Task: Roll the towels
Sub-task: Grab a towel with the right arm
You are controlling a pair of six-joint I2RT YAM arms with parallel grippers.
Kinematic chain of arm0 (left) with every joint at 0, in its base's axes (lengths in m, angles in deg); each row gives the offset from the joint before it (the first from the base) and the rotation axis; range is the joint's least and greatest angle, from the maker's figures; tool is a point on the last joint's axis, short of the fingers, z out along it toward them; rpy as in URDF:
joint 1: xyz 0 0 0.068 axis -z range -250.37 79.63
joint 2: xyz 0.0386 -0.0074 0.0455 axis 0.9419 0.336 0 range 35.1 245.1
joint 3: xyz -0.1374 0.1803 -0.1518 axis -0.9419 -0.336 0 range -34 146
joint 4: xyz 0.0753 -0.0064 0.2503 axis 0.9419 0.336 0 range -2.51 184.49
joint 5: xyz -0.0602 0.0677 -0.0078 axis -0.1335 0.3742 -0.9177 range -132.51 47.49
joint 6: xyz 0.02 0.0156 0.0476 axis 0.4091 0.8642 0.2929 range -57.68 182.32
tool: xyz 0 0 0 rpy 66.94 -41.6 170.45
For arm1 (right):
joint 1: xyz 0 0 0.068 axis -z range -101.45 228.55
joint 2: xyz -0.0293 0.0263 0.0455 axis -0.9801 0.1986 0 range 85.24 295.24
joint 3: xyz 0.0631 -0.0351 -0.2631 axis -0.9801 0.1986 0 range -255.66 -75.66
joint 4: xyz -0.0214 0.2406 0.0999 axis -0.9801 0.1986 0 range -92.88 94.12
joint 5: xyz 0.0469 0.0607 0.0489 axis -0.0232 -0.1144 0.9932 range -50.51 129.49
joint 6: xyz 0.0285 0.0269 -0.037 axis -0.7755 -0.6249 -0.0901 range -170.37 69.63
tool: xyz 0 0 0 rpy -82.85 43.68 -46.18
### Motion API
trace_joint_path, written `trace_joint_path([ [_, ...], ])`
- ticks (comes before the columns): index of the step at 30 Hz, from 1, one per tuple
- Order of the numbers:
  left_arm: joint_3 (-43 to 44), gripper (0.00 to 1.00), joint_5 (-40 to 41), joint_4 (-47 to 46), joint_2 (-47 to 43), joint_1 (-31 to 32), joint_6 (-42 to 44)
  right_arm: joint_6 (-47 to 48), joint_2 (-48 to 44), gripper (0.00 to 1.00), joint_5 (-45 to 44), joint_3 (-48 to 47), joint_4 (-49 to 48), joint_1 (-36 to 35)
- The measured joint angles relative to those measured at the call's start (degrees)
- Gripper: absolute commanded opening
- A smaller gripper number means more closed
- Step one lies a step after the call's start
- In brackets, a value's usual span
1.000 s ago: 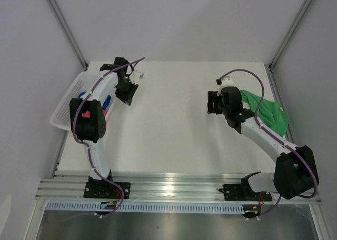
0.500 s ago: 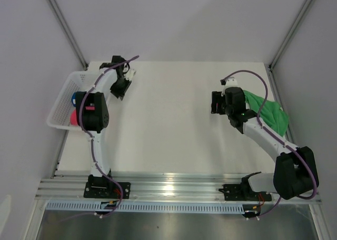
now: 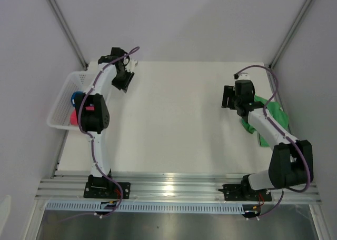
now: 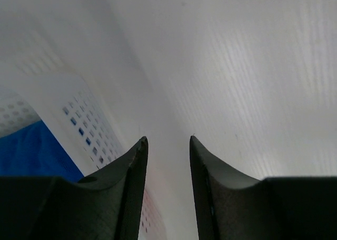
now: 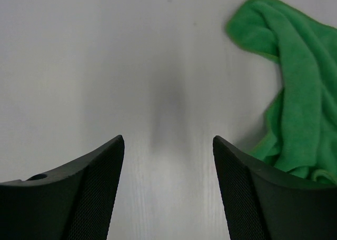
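The green towel (image 3: 278,115) lies bunched along the right edge of the table (image 3: 174,119), just right of the right gripper (image 3: 227,97), whose empty jaws stand wide, while the left gripper (image 3: 124,81), narrowly parted and empty, hangs well apart beside the basket (image 3: 60,100).

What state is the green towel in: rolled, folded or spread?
None of those: crumpled and unrolled. The green towel lies in a loose, wrinkled heap near the right edge of the table, with no neat roll or flat fold visible.
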Motion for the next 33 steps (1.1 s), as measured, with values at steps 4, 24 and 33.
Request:
trace_joint_path([
  [4,3.28,0.5,-4.37,3.98,-3.58,2.69,-0.28,-0.72,8.74,0.76,-2.84,-7.76,5.25,7.87],
  [24,3.61,1.0,-7.19,8.61,-22.49,4.61,-2.08,-0.7,27.23,0.0,-7.32,-11.8,12.5,15.43],
  [33,2.84,1.0,-7.5,9.46,-22.8,4.61,-2.1,-1.33,24.06,0.0,13.4,-13.6,11.78,4.72],
])
